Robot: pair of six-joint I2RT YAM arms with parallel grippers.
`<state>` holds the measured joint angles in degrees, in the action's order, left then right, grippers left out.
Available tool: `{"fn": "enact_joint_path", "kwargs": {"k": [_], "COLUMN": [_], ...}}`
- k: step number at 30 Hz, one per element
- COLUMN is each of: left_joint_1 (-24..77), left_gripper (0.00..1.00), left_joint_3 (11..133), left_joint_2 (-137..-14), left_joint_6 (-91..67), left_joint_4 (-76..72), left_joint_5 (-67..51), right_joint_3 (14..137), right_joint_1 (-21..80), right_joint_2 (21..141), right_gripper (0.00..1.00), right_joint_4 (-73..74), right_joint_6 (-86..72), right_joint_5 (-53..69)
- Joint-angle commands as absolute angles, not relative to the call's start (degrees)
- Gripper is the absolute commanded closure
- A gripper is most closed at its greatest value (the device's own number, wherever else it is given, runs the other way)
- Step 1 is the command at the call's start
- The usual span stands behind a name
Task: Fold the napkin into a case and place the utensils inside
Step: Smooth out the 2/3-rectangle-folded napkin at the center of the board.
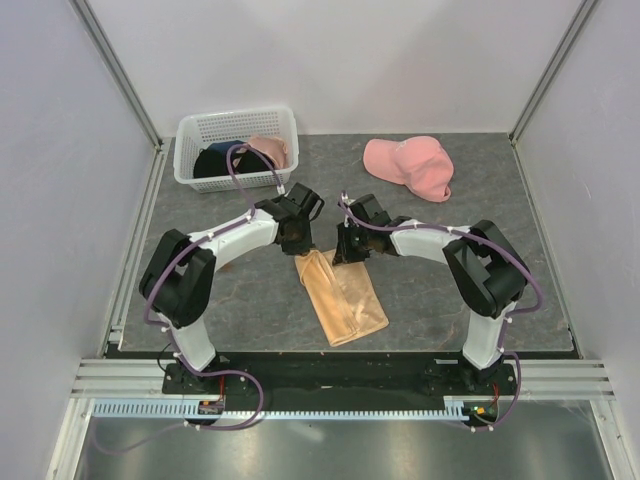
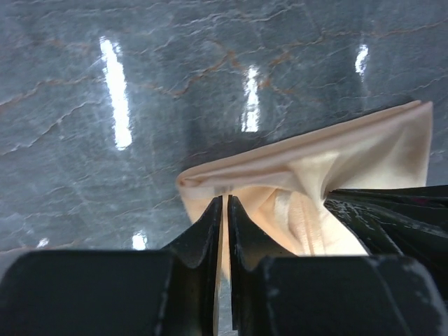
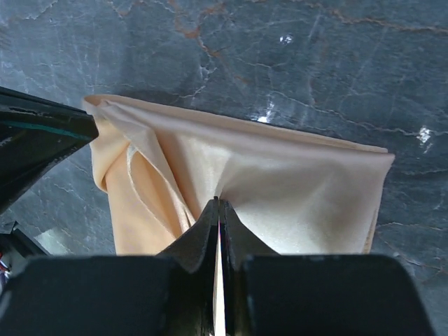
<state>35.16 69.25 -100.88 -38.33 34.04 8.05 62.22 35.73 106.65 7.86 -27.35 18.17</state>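
Observation:
The peach-tan napkin (image 1: 342,295) lies folded into a long strip on the grey table, running from between the grippers toward the near edge. My left gripper (image 1: 297,243) is shut on its far left corner, the cloth (image 2: 308,175) pinched between the jaws. My right gripper (image 1: 347,250) is shut on the far right edge, with the cloth (image 3: 280,175) bunched at the jaw tips. Both hold the far end slightly raised. The left gripper's dark finger (image 3: 35,133) shows at the left of the right wrist view. The utensils are out of view.
A white basket (image 1: 237,146) with dark and pink clothes stands at the far left. A pink cap (image 1: 410,166) lies at the far right. White walls close in the table on three sides.

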Motion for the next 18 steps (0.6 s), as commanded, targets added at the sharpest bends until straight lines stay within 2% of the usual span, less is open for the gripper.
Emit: {"fn": "enact_joint_path", "kwargs": {"k": [1,18], "left_joint_1": [35.07,35.59], "left_gripper": [0.89,0.91], "left_joint_3": [72.59,74.00], "left_joint_2": [-103.53,-112.14], "left_joint_6": [-36.39,-38.93], "left_joint_4": [30.68,24.08], "left_joint_5": [5.19,-2.29], "right_joint_3": [63.99,64.95], "right_joint_1": [34.72,33.49], "right_joint_2": [106.61,112.68], "right_gripper": [0.93,0.94], "right_joint_4": [6.59,1.41], "right_joint_6": [-26.72,-29.00], "right_joint_5": [19.16,23.03]}}
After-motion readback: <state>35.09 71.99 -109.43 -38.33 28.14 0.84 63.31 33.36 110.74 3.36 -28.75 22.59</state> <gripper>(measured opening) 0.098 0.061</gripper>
